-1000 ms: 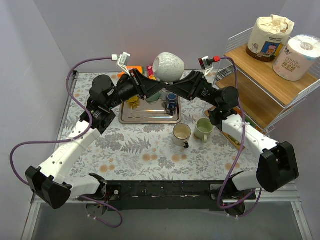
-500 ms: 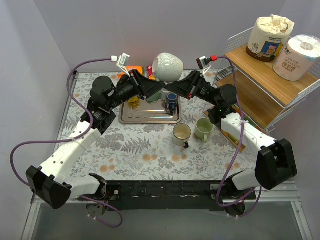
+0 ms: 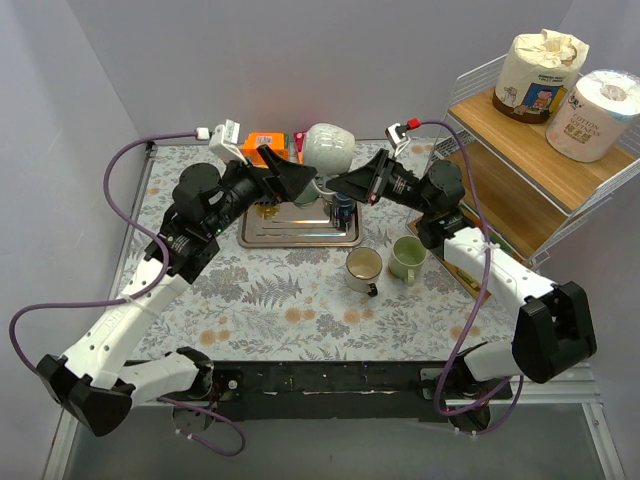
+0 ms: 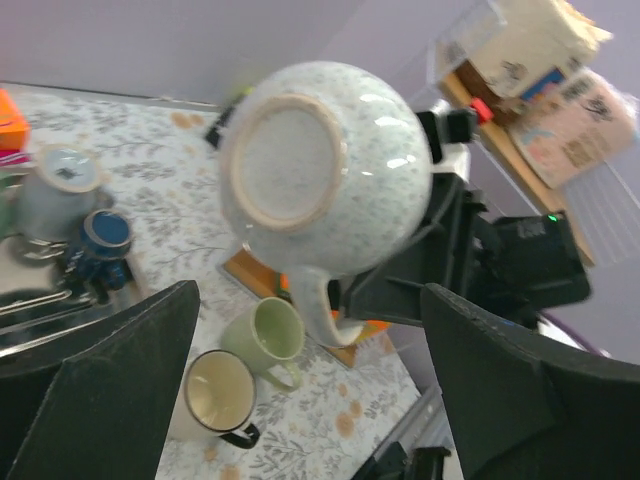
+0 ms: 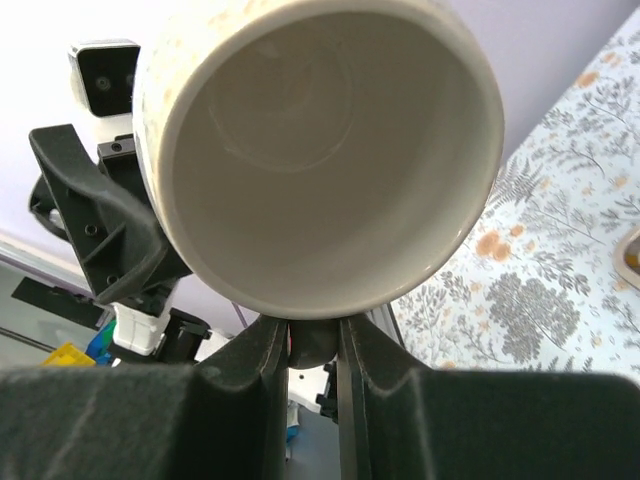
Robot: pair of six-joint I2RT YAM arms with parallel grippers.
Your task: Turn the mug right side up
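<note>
Floral cloth covers the table point(image 3: 260, 300), pale lilac walls stand behind it, and a metal tray point(image 3: 300, 237) sits toward the back; everything here is placed from that tray.

An orange box point(image 3: 265, 140) lies behind the tray's left corner. High above the tray's left half hangs the left gripper point(image 3: 295, 180). Its fingers point(image 4: 110, 380) are spread wide, one at each lower corner of the left wrist view, and neither touches anything.

The mug point(image 3: 328, 148), white and speckled, is up in the air above the tray's back edge, between the two grippers and clear of the table. It lies tipped on its side. The left wrist camera looks at its unglazed base, with the handle pointing down, and the right wrist camera looks straight into its open mouth.

Over the tray's right half, the right gripper point(image 3: 340, 185) has its fingers point(image 5: 250, 380) pinched together on the mug's handle, just below the rim, and it alone carries the mug.

On the tray itself, under the mug, stand a small grey pot point(image 4: 55, 195) and a blue piece point(image 4: 100, 240).

In front of the tray's right corner, two cups stand upright on the cloth: a cream cup point(image 3: 363, 268) with a dark handle, and a green cup point(image 3: 407, 257) just beside it, on its right.

Well to the right of the tray is a wire shelf point(image 3: 520, 150) with wooden boards, and two paper rolls point(image 3: 540, 75) sit on its top board.
</note>
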